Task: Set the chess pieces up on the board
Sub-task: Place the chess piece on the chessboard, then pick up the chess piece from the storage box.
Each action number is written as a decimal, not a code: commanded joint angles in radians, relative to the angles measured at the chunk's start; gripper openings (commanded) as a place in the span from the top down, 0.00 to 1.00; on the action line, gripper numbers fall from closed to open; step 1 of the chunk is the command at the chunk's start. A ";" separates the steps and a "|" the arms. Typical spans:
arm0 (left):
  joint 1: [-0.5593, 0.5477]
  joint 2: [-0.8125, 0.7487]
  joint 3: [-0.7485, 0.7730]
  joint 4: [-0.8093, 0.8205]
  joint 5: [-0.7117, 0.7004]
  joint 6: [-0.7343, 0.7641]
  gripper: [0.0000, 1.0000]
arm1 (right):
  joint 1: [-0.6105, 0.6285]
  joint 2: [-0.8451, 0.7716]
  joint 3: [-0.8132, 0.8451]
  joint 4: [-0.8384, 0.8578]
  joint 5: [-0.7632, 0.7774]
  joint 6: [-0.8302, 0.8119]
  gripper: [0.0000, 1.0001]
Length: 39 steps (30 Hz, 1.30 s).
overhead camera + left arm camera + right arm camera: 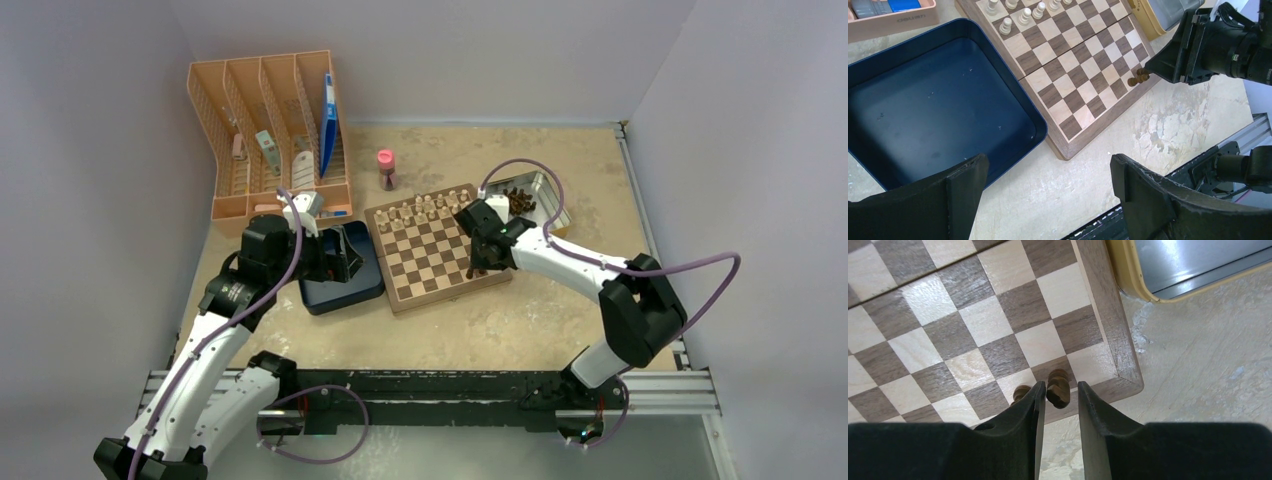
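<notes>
The right gripper (1060, 386) is low over the near-right corner of the board (425, 265). Its jaws stand a little apart around a dark chess piece (1058, 392). The piece is upright on the near row, next to the corner. A thin gap shows between the piece and one finger, so the jaws are parted and not clamped on it. A second dark piece (1020, 392) stands just beside the first, outside the fingers and partly hidden by one of them.

The rest of the near half of the board is bare squares. Along the far side stand two rows of pale pieces (420, 210). Just right of the board's far corner is a metal tray (548, 190) with a yellow rim. A heap of dark chess pieces (519, 200) lies in its left part.

The left gripper (1048, 159) is on the left side of the scene, well apart from the right one. Its fingers are spread wide with nothing between them. It hangs over the near-right rim of a dark blue box (938, 110), and only specks show inside the box. The box lies touching or almost touching the left edge of the board.

Farther back on the left stands a peach-coloured file rack (265, 130) with a few small things in its slots. A small pink bottle (385, 168) stands on the table (500, 320) beyond the board.
</notes>
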 commanded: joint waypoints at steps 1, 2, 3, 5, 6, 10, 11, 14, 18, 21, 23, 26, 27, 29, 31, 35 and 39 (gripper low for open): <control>0.005 -0.012 0.002 0.046 0.012 0.006 0.08 | 0.006 -0.062 0.070 -0.037 0.050 0.022 0.67; 0.005 -0.013 0.001 0.046 0.012 0.006 0.08 | 0.006 -0.071 0.080 -0.037 0.053 0.018 0.68; 0.005 -0.013 0.001 0.046 0.012 0.006 0.08 | 0.006 -0.076 0.091 -0.036 0.055 0.013 0.68; 0.005 -0.011 0.001 0.046 0.012 0.006 0.08 | 0.006 -0.081 0.111 -0.036 0.061 0.002 0.68; 0.005 -0.013 0.001 0.046 0.012 0.006 0.08 | 0.005 -0.083 0.118 -0.033 0.071 -0.004 0.68; 0.005 -0.014 0.001 0.046 0.012 0.006 0.08 | 0.003 -0.079 0.159 -0.007 0.152 -0.038 0.69; 0.005 -0.014 0.001 0.046 0.012 0.006 0.08 | 0.003 -0.077 0.167 0.014 0.172 -0.057 0.70; 0.005 -0.014 0.001 0.047 0.014 0.006 0.08 | -0.037 -0.064 0.181 0.094 0.220 -0.100 0.72; 0.005 -0.013 0.001 0.048 0.015 0.006 0.08 | -0.127 -0.037 0.184 0.224 0.214 -0.171 0.73; 0.005 -0.013 -0.001 0.049 0.017 0.006 0.08 | -0.188 -0.005 0.186 0.324 0.191 -0.239 0.73; 0.006 -0.010 -0.002 0.050 0.021 0.006 0.08 | -0.219 0.027 0.187 0.386 0.167 -0.280 0.73; 0.005 -0.004 -0.001 0.051 0.026 0.008 0.08 | -0.286 0.088 0.204 0.435 0.083 -0.283 0.70; 0.005 -0.004 -0.001 0.051 0.026 0.008 0.08 | -0.299 0.106 0.207 0.456 0.057 -0.290 0.70; 0.005 -0.002 -0.002 0.051 0.025 0.007 0.08 | -0.319 0.145 0.220 0.482 0.021 -0.318 0.70; 0.005 -0.001 -0.001 0.051 0.023 0.006 0.08 | -0.331 0.182 0.234 0.507 -0.012 -0.343 0.69; 0.005 0.006 -0.001 0.053 0.026 0.008 0.08 | -0.344 0.234 0.244 0.553 -0.035 -0.394 0.68; 0.005 0.007 -0.001 0.051 0.023 0.010 0.08 | -0.350 0.274 0.250 0.579 -0.047 -0.431 0.67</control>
